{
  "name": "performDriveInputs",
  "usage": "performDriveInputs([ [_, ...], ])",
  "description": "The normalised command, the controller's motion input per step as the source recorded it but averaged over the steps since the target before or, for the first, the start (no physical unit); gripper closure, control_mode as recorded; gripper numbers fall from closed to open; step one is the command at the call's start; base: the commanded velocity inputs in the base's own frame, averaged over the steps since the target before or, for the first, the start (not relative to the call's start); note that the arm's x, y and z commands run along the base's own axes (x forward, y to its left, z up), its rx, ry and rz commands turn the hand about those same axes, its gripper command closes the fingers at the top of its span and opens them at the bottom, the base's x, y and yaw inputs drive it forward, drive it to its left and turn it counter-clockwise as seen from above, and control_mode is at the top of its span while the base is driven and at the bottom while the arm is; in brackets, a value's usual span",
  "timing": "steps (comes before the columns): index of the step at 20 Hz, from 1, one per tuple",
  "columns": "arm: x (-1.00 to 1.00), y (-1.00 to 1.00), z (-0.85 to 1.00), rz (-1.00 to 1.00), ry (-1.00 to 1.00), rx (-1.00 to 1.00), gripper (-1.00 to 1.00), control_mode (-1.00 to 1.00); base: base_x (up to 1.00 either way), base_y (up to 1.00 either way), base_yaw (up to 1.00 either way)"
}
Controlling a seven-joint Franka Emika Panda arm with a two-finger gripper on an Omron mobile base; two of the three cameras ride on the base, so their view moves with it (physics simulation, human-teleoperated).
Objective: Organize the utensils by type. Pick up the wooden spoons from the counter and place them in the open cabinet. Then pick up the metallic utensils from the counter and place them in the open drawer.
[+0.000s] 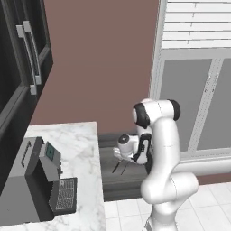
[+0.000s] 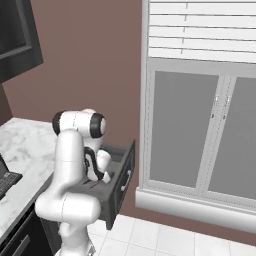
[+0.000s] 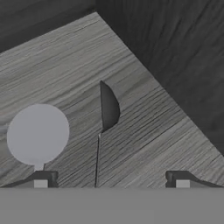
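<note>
My gripper (image 3: 112,183) is open inside the open drawer (image 3: 144,131), just above its wood-grain floor. Two metallic utensils lie on that floor. One has a round pale grey head (image 3: 38,133), and its short neck runs down to my left fingertip (image 3: 43,179). The other is thin, with a dark curved blade (image 3: 109,107) and a hair-thin handle that runs down between my fingertips. From the left base view, my gripper (image 1: 121,155) hangs over the drawer (image 1: 113,182), beside a thin dark utensil (image 1: 116,168). The wooden spoons and the open cabinet are out of view.
The marble counter (image 1: 79,144) ends just left of the drawer and holds a grey appliance (image 1: 36,180). Black cabinets with silver handles (image 1: 27,49) hang above it. A brown wall and a tall window (image 2: 200,125) stand behind. The drawer front (image 2: 122,182) juts over the tiled floor.
</note>
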Motion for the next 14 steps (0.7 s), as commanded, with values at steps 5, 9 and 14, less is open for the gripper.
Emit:
performDriveInputs([
  [5,-0.05,0.0,0.7,0.0,0.01,-0.04,-1.0,-1.0,0.0,0.0,0.0],
  [9,-0.15,-0.02,0.8,0.04,0.02,0.0,-1.0,-1.0,0.0,0.0,0.0],
  [14,-0.27,-0.15,0.91,0.12,0.12,0.06,-1.0,-1.0,0.0,0.0,0.0],
])
